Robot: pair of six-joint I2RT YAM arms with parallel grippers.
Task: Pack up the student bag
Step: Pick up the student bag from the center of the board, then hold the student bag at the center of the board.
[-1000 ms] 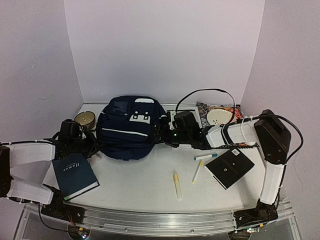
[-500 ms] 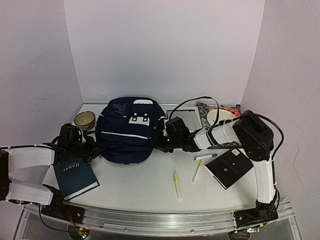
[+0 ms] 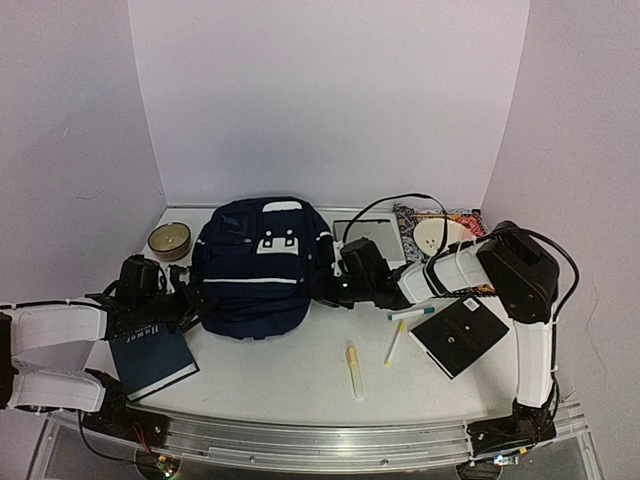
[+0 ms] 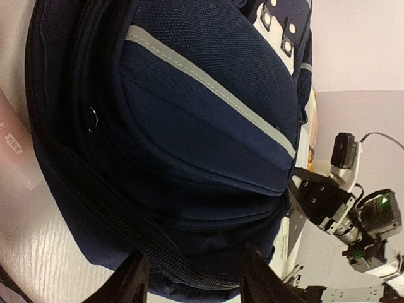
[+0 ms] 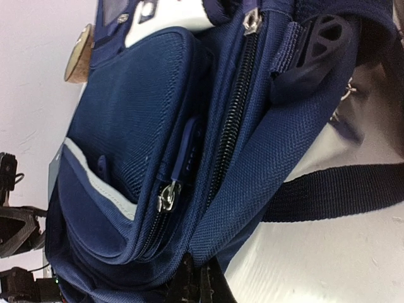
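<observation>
The student bag (image 3: 258,268), navy with a white stripe and white patches, lies flat at the middle left of the table. My left gripper (image 3: 192,300) is at its lower left corner. In the left wrist view that gripper (image 4: 196,283) is open, its dark fingers (image 4: 135,279) apart, with the bag's (image 4: 189,126) zipped edge just beyond them. My right gripper (image 3: 326,290) is at the bag's right side. In the right wrist view it (image 5: 199,282) is shut on a fold of the bag's (image 5: 132,126) fabric beside a zip.
A dark hardcover book (image 3: 152,356) lies at the near left and a round bowl (image 3: 168,240) behind it. A pink tube (image 4: 16,148) lies by the bag. Right of the bag are a yellow marker (image 3: 354,368), two pens (image 3: 396,342), a black notebook (image 3: 460,337) and a patterned pouch (image 3: 440,230).
My left gripper has opened at the bag's corner. My right gripper has closed on the bag's right side. The bag has shifted a little toward the near edge.
</observation>
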